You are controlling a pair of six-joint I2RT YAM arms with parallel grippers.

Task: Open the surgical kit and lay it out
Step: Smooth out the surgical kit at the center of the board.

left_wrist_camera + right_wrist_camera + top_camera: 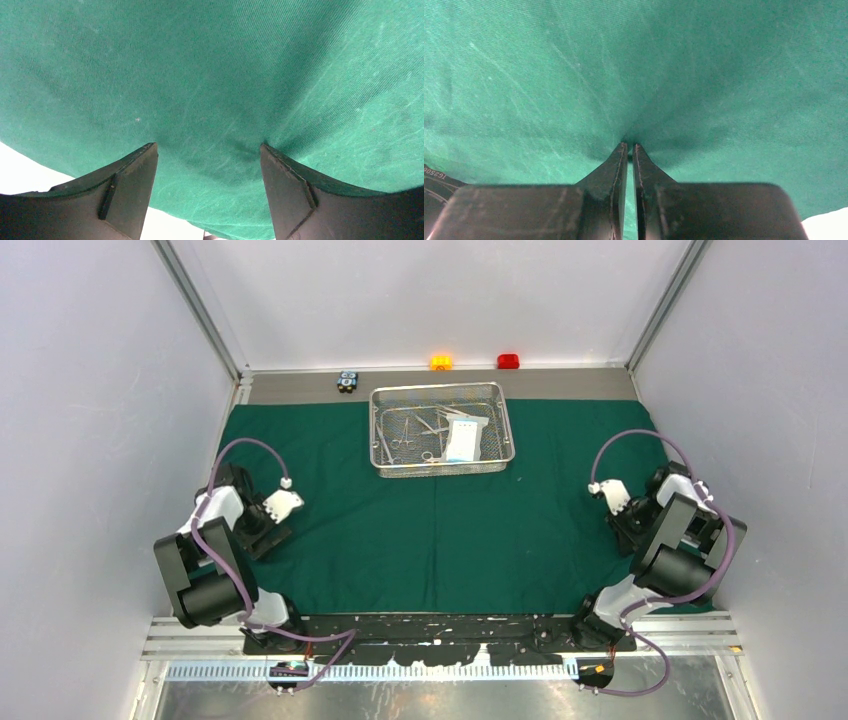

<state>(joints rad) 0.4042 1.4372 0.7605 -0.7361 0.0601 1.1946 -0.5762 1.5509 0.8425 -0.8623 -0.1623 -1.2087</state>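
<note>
One green cloth (440, 540) spread flat, wire-mesh tray (441, 468) atop far edge.

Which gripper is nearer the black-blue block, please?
Left. The left gripper is toward the arm bases, slightly left of the black-blue block; the right gripper is far to its right.

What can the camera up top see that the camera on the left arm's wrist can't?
Only the top camera shows the wire tray holding steel tools and a white packet, an orange block and a red block at the back, plus the left arm and right arm. Only the left wrist camera shows the left gripper up close, its fingers wide apart. Both show the green cloth.
</note>
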